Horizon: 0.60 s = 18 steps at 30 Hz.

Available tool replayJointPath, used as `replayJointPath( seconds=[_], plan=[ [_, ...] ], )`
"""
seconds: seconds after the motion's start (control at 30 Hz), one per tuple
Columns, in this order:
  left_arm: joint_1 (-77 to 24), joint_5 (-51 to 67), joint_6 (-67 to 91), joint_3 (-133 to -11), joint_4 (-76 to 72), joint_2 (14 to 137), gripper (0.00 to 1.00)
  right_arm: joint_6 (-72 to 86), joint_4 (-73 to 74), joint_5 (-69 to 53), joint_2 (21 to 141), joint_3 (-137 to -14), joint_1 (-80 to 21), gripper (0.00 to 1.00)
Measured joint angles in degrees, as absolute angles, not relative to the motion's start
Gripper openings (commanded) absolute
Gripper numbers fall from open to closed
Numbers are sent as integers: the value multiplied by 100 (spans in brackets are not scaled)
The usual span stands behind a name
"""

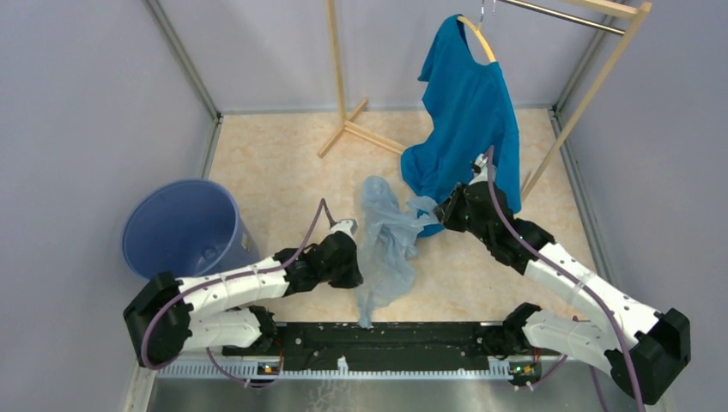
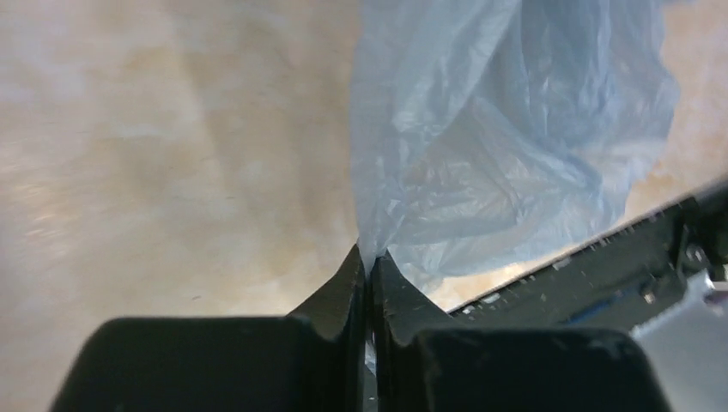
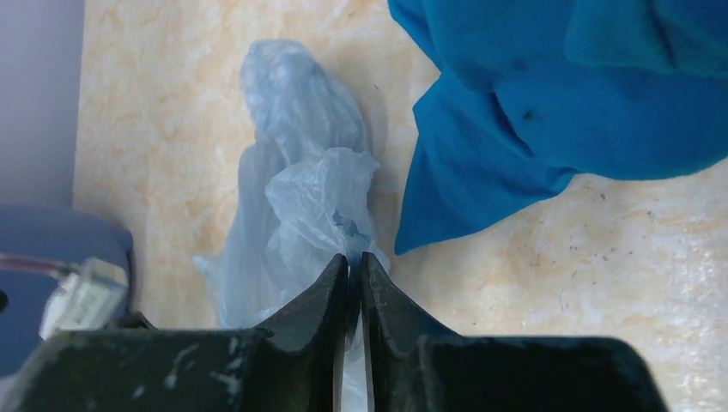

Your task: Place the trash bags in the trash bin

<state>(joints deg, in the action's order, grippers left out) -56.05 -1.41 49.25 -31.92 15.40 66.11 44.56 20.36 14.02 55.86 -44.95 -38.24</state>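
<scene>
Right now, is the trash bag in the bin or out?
Out. The trash bag is bunched over the table, apart from the trash bin, pinched by the left gripper and the right gripper.

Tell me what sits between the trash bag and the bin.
In the top view, the left arm and its purple cable cross that stretch, left gripper pinching the trash bag; the rest, up to the trash bin, is bare table.
</scene>
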Motion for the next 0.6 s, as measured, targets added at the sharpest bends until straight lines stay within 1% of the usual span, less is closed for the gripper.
replayJointPath(
  seconds=[0.07,0.2,0.23,0.37,0.4,0.43,0.47,0.6],
  plan=[
    [-5605,-609,4915,-3323,2051,6469,1,4093,2038,1273,5470,-4491,-3824,13],
    [-5603,-1540,4838,-3747,3057,5944,0,3371,2119,816,5266,-4431,-3822,30],
    [-5603,-1699,4821,-3826,3225,5806,0,3190,2158,552,5266,-4434,-3822,36],
    [-5603,-2021,4716,-3916,3664,5382,0,2611,2692,-478,5325,-4519,-3835,68],
    [-5603,-2034,4678,-3916,3739,5341,0,2482,2832,-648,5312,-4567,-3846,74],
    [-5603,-2040,4639,-3916,3817,5299,0,2327,2971,-794,5273,-4628,-3863,78],
    [-5603,-2043,4615,-3916,3857,5275,0,2204,3068,-902,5210,-4689,-3879,80],
    [-5603,-2023,4530,-3916,3948,5109,0,1559,3452,-1085,5054,-5260,-3905,80]
  ],
)
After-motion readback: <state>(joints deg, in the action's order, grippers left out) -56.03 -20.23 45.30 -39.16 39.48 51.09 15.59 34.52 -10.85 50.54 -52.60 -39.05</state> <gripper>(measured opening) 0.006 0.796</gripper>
